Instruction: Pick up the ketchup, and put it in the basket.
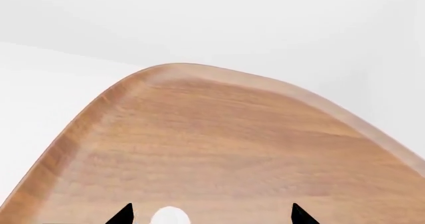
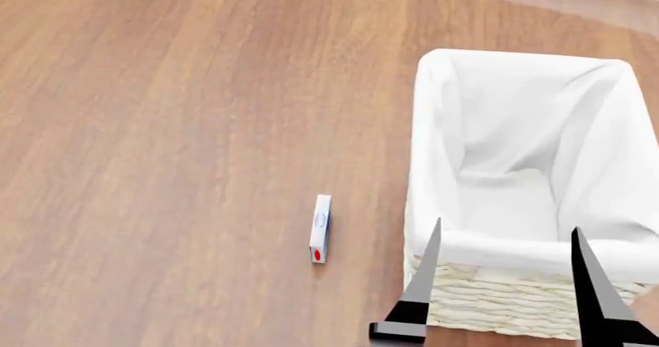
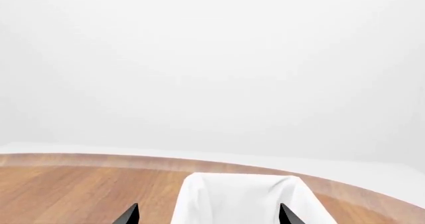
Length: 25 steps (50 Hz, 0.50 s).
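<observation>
No sign of the orange-red plastic ketchup bottle's body in any view, so where it is and how its long axis runs cannot be told. The one hint is a white rounded shape [image 1: 169,217] poking in at the edge of the left wrist view, between the tips of the left gripper [image 1: 211,215]. It could be the white cap, I can't confirm it. If so, the left arm is the nearer one.

That gripper's fingers stand wide apart, holding nothing. The right gripper [image 2: 505,285] is spread too, poised at the near wall of the rectangular cream wicker basket with the white cloth liner [image 2: 495,301]. A small slim white box with blue and red marks [image 2: 320,229] lies left of the basket on the brown wooden table [image 2: 154,131]. It doesn't look like the bottle.
</observation>
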{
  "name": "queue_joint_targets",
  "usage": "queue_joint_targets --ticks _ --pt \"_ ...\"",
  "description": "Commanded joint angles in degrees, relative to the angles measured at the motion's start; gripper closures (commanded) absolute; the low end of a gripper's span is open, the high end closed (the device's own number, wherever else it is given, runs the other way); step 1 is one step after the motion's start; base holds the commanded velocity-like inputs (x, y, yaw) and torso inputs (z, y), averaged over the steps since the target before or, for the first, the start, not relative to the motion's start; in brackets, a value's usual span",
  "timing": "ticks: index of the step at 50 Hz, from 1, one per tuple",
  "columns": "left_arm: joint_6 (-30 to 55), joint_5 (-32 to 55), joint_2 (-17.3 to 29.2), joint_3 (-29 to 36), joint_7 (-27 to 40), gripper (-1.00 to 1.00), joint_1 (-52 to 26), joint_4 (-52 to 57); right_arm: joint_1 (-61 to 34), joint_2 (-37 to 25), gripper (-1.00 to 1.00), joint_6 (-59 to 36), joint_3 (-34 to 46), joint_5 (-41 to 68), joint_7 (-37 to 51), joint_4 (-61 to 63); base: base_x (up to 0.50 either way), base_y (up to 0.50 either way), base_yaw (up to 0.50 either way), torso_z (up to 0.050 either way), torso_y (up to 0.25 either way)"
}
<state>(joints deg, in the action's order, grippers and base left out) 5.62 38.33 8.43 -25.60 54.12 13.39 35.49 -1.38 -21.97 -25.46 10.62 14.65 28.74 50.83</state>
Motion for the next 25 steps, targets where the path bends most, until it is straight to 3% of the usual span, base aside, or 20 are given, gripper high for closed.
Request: queue_joint_targets --ticks 1,25 --pt "-0.96 0.46 0.26 -0.7 0.04 -1.0 0.42 -1.27 -0.03 -0.24 -1.0 0.1 0.12 0.19 0.25 -0.06 0.0 0.0 0.0 0.0 0.0" --pt "-3.73 0.07 -0.08 -0.57 -1.86 -1.0 -0.01 -9.03 -0.09 -0.63 -1.0 0.91 0.51 0.35 0.57 -0.83 0.0 0.0 0.0 0.0 0.0"
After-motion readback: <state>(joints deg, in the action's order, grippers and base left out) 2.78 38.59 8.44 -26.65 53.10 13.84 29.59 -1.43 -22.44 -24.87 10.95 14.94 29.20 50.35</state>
